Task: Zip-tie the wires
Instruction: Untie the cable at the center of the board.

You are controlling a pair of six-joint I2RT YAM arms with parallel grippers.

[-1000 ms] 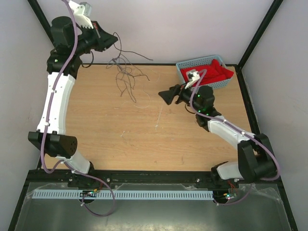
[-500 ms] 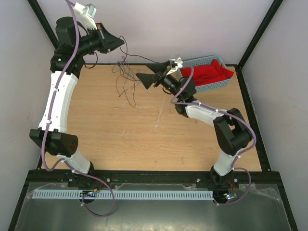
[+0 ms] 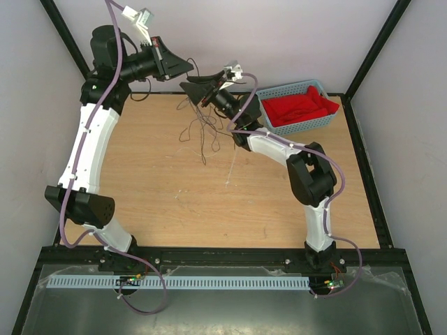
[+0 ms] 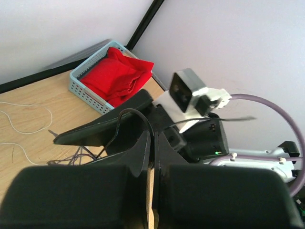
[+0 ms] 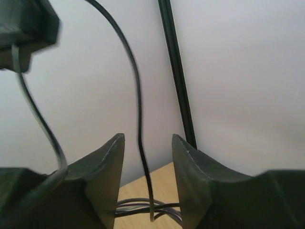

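My left gripper (image 3: pixel 187 68) is raised over the table's back edge, shut on the top of the wires (image 3: pixel 201 125), which hang in a dark tangle down to the wood. In the left wrist view its jaws (image 4: pixel 153 133) are pressed together and a wire loops out from the tip. My right gripper (image 3: pixel 190 86) reaches in just below the left one. Its jaws (image 5: pixel 147 138) stand apart, with one black wire (image 5: pixel 141 143) running down between them without touching either finger. The zip tie (image 3: pixel 230 168) lies flat on the table, away from both grippers.
A blue basket (image 3: pixel 316 123) holding red cloth (image 3: pixel 297 108) stands at the back right corner. The black frame posts and white walls are close behind both grippers. A pale thin thread (image 4: pixel 28 119) lies on the wood near the wires.
My right arm swung left and back from near the basket to the wires under the left gripper, and its jaws narrowed. The left gripper carried the wires a little to the right.
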